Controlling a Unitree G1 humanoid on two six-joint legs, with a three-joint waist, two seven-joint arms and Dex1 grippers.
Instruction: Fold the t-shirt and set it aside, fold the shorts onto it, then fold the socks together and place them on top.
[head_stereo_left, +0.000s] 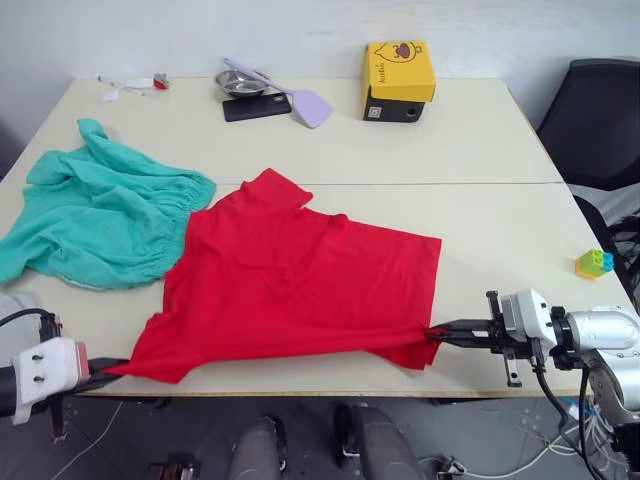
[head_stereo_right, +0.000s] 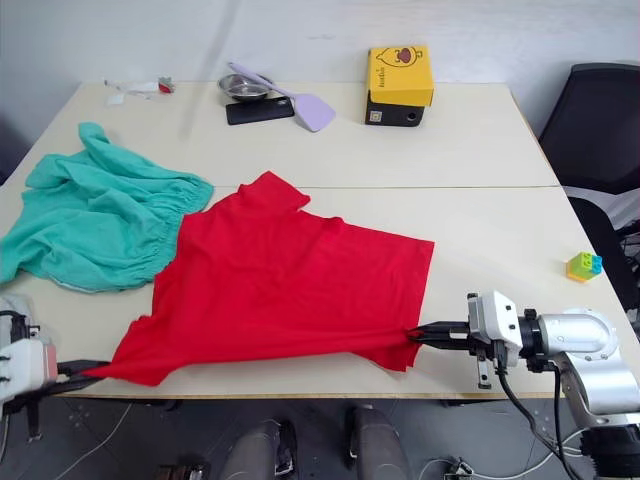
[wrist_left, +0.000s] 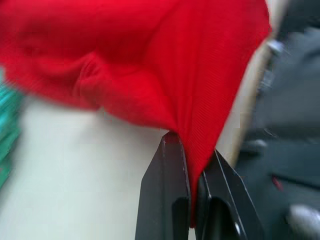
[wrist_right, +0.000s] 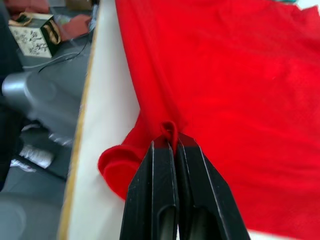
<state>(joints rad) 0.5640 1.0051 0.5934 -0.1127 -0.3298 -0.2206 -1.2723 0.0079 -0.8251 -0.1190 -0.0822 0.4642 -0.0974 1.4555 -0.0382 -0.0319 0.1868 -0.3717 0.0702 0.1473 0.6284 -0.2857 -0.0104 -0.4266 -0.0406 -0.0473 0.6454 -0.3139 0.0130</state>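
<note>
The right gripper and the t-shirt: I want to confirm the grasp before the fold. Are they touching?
Touching. In the right wrist view, the right gripper has its two black fingers shut on a pinch of the t-shirt near the table edge.

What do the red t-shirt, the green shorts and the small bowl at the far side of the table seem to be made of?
The t-shirt: soft matte knit, probably cotton; fine ribs show in the left wrist view, and it folds limply.
The shorts: thin matte fabric with gathered wrinkles; the fibre is unclear.
The bowl: looks like metal, grey and shiny.
</note>
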